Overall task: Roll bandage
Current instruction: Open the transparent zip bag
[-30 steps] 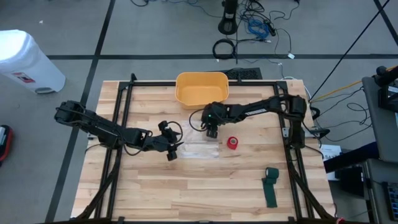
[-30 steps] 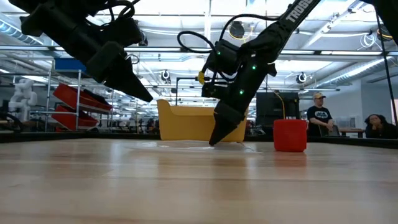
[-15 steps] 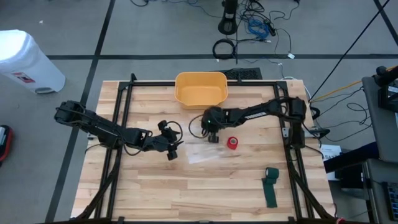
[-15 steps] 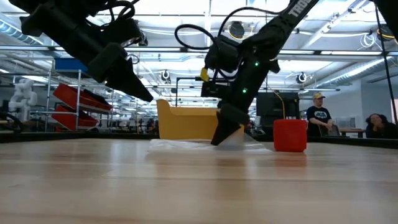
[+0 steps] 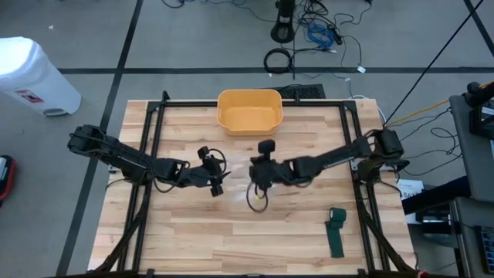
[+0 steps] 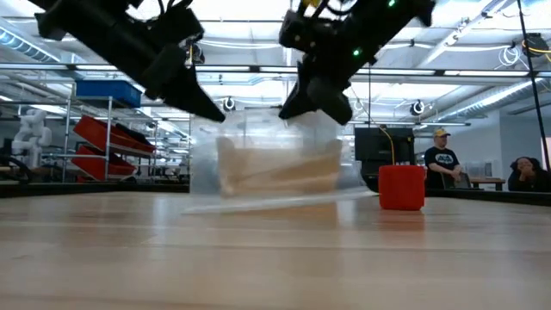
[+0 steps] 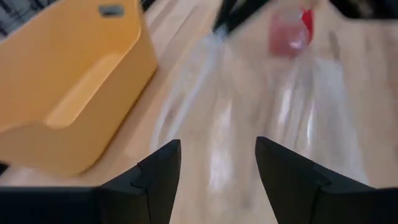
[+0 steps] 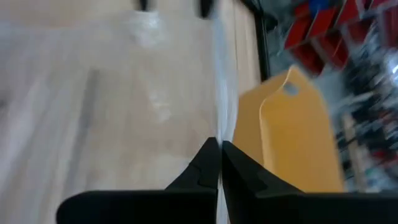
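The clear plastic sheet hangs pinched in the right gripper, whose fingers are clamped tight on its edge, its lower edge still near the table. A second ago it lay flat and the gripper was low beside the red bandage roll; that arm has since swung nearer the table's middle. The left gripper waits just beside the sheet, fingers spread. The yellow bin sits beyond both, the green bandage well off.

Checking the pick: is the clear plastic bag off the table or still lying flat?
Mostly lifted. The right gripper, shut, holds the clear bag by its top edge; it hangs with its lower edge near the table.
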You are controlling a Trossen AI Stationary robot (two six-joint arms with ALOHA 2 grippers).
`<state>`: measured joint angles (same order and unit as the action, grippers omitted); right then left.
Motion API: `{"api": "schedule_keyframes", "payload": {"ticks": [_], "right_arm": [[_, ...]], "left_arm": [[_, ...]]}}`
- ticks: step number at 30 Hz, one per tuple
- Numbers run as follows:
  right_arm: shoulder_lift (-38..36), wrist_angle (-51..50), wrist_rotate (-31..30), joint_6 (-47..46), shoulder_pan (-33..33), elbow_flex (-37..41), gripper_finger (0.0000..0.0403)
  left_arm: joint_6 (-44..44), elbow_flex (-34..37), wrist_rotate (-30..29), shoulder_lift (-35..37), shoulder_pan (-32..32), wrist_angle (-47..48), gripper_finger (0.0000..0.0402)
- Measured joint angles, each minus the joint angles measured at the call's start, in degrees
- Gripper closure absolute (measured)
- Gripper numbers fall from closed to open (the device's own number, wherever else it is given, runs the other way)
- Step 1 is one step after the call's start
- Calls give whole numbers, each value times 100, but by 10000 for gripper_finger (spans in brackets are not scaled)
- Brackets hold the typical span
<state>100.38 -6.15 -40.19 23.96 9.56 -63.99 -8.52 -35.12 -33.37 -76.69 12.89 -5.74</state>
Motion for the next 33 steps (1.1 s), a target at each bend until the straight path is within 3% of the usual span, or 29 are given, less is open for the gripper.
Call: {"api": "schedule_keyframes", "payload": {"ticks": [7,11,17,24,33], "right_arm": [[2,519,-913,1025,552,323,403],[0,884,-1360,1465,679,570,403],[1,1698,-1428,2668,925,736,403],[0,2948,-1372,4423,1286,780,403],[0,3085,-1375,4728,1343,780,403]], "left_arm": [[321,-435,556,99,325,12,188],[374,-523,593,415,582,44,188],[634,-561,540,807,508,1,188],[735,-559,1483,632,154,-16,194],[737,-559,1837,605,108,-279,253]]}}
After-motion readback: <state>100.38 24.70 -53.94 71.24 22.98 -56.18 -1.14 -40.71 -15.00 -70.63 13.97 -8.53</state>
